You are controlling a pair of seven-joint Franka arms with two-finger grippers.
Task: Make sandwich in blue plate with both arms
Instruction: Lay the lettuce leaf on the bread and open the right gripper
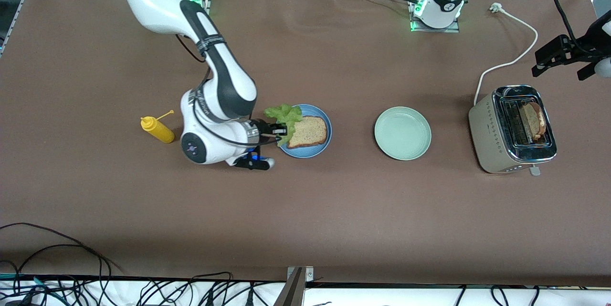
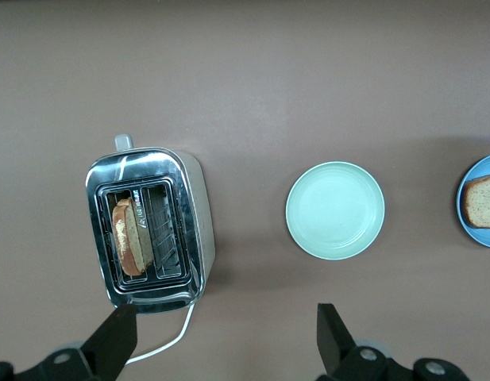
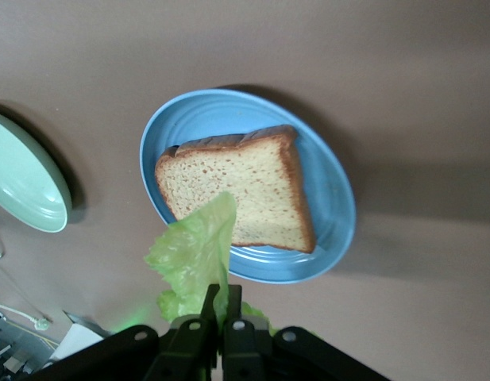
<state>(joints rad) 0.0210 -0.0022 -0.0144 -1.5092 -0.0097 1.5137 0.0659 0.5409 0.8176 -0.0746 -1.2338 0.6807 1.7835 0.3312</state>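
The blue plate (image 1: 319,146) (image 3: 332,190) lies mid-table with one brown bread slice (image 1: 308,132) (image 3: 237,190) flat on it. My right gripper (image 1: 281,130) (image 3: 223,295) is shut on a ruffled green lettuce leaf (image 1: 285,115) (image 3: 195,250) and holds it over the plate's rim toward the right arm's end, the leaf overlapping the bread's edge. A second bread slice (image 1: 532,120) (image 2: 132,236) stands in a slot of the toaster (image 1: 510,129) (image 2: 149,230). My left gripper (image 1: 563,55) (image 2: 226,337) hangs open above the table beside the toaster, nothing between its fingers.
An empty pale green plate (image 1: 402,133) (image 2: 335,209) (image 3: 22,182) sits between the blue plate and the toaster. A yellow squeeze bottle (image 1: 157,129) lies toward the right arm's end. The toaster's white cord (image 1: 518,43) runs toward the arm bases.
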